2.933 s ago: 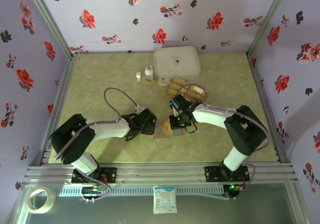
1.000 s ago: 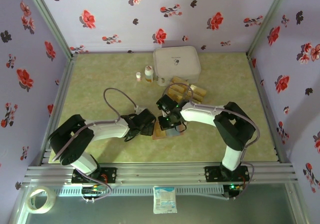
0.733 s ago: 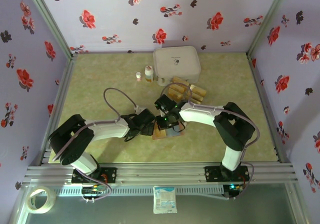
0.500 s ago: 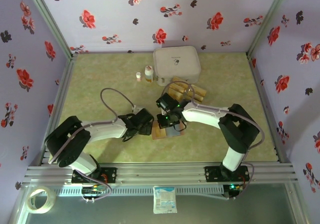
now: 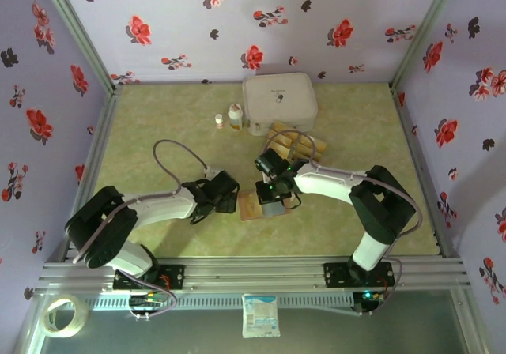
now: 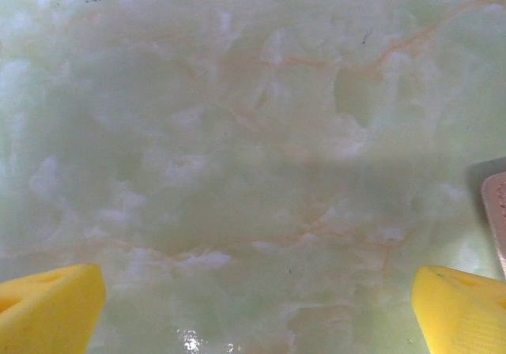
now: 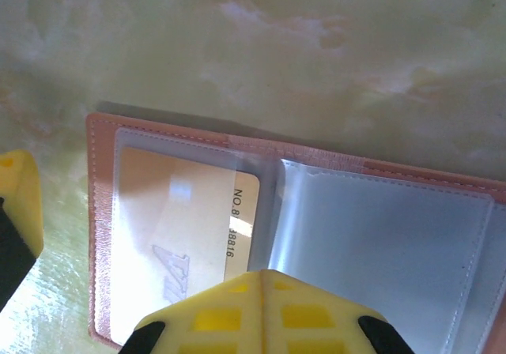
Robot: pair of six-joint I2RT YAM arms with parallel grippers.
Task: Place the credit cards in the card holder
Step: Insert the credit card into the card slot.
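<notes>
r hand (image 7: 261, 295) clenched over open card holder (image 7: 379, 235), credit card (image 7: 186, 212) in sleeve; l hand (image 6: 254, 310) released by holder's edge.

Robot test cell, laboratory type.
Left arm (image 5: 150, 208) and right arm (image 5: 340, 184) are bolted to an aluminium rail (image 5: 253, 275) at a marble-look tabletop (image 5: 158, 125), enclosed by flowered wall panels (image 5: 237, 22); tape roll (image 5: 62, 316) lies outside.

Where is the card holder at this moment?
In the top view, the card holder lies open beneath the right hand, just right of the left hand.
</notes>
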